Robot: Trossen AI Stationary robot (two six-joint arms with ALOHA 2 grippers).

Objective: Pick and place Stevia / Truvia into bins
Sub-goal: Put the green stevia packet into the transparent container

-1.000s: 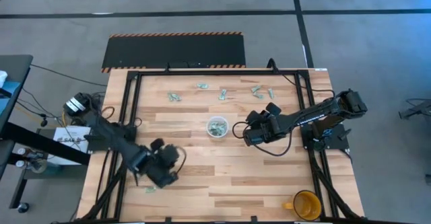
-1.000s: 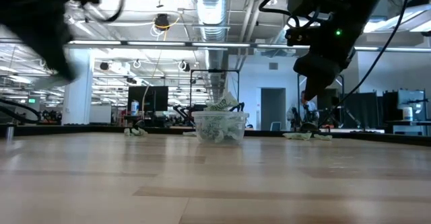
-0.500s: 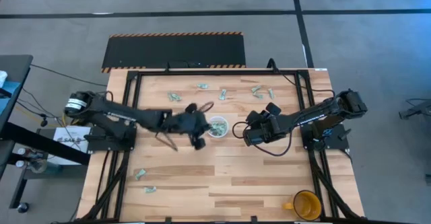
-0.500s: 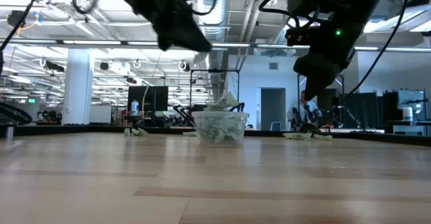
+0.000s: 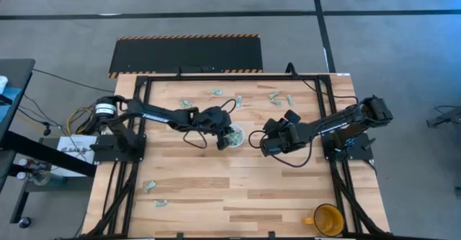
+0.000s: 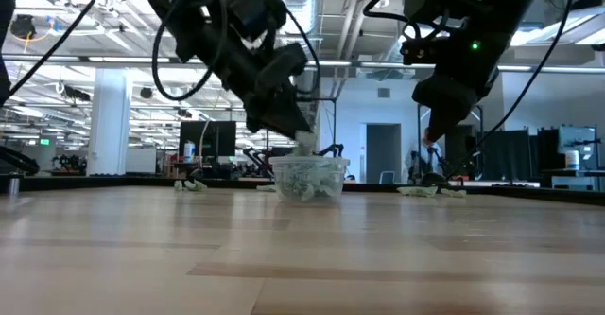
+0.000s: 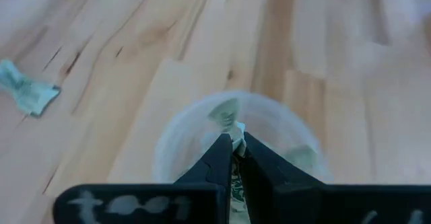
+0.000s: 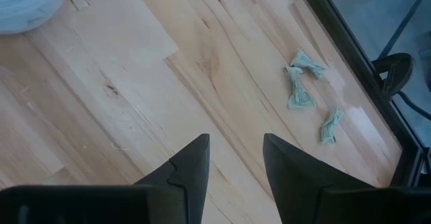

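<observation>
Stevia sachets half fill the clear cup (image 5: 232,135), which sits directly beneath the left gripper (image 7: 234,146). Its jaws pinch one sachet (image 7: 235,135) upright over the mouth. Beside the cup, the right gripper (image 8: 236,158) waits, jaws apart, empty.

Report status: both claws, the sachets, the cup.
Left claw shut on a sachet, over the cup. Right claw open, empty, beside the cup. Loose sachets remain. Nothing blocking.

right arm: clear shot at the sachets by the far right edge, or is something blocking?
Probably yes. The right gripper is open and empty over bare wood, and the sachets lie loose with nothing between. The left gripper is away over the cup.
</observation>
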